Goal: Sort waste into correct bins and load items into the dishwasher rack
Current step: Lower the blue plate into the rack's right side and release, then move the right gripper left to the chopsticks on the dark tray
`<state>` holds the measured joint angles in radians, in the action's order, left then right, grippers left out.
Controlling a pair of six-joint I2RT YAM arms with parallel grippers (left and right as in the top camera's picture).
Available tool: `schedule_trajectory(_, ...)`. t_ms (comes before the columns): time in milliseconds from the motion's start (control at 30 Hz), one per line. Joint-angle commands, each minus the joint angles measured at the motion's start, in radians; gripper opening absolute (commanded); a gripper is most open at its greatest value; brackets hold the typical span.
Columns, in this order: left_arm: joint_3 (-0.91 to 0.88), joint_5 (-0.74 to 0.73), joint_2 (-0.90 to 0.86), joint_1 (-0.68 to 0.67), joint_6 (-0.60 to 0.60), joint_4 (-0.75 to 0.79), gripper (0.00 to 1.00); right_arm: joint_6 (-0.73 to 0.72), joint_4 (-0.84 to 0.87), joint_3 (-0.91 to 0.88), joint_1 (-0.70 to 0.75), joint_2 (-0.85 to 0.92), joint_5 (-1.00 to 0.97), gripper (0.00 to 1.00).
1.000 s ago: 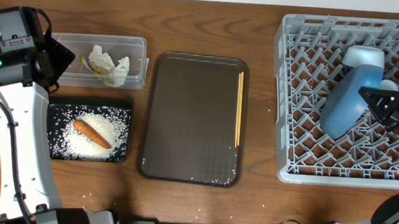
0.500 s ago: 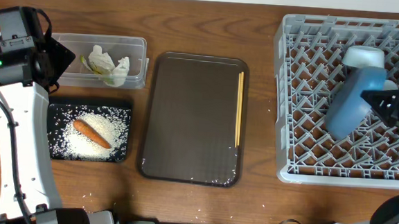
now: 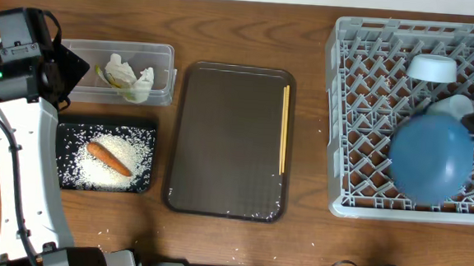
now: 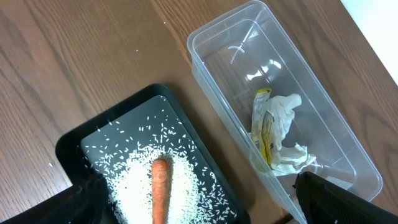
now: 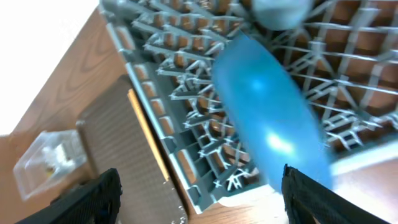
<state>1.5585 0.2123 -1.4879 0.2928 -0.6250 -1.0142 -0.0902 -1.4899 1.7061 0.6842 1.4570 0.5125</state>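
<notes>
One glossy blue plate (image 3: 432,157), motion-blurred

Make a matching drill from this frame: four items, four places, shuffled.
Items:
1. carrot
2. tissue
3. chopsticks
4. blue plate

Places:
a. grey rack
b. black tray
c. brown tray
d. clear tub

Pairs: 1-b, 2-d, 3-c, 4-a
</notes>
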Motion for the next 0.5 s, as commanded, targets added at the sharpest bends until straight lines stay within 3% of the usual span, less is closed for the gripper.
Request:
schedule_trajectory(0,0.007,0.006,-0.005,0.004,-0.001,-0.002,0.98,-0.095,0.009,0.014,0.008,-0.013,-0.113,0.81)
schedule_trajectory(467,0.007,0.006,-0.005,0.004,-0.001,-0.002,0.98,-0.119,0.010,0.014,-0.078,-0.064,-0.146,0.78)
